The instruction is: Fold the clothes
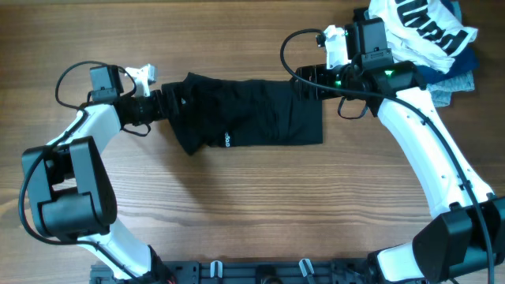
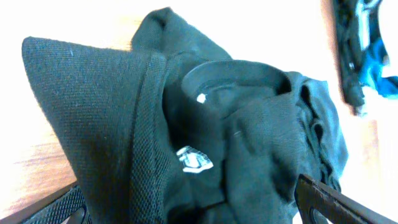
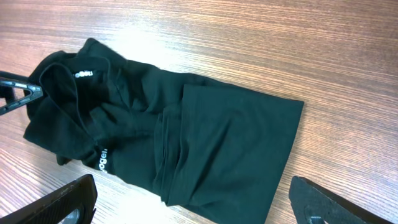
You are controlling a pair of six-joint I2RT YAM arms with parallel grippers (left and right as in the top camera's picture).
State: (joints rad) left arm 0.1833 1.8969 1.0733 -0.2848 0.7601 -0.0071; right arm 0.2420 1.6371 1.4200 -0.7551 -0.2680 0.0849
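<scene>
The black T-shirt (image 1: pixel 252 114) lies on the wooden table as a long folded strip, collar end to the left, with a small white logo (image 1: pixel 223 140) near its front edge. My left gripper (image 1: pixel 160 102) is at the collar end. In the left wrist view its jaws (image 2: pixel 186 206) are spread wide with bunched shirt fabric (image 2: pixel 249 124) between them. My right gripper (image 1: pixel 310 83) hovers at the shirt's straight right end. In the right wrist view its jaws (image 3: pixel 193 200) are wide open and empty above the shirt (image 3: pixel 205 137).
A pile of other clothes sits at the far right corner: a white garment with black lettering (image 1: pixel 426 24) on blue and grey ones (image 1: pixel 454 79). Bare wooden table (image 1: pixel 252 205) lies in front of the shirt.
</scene>
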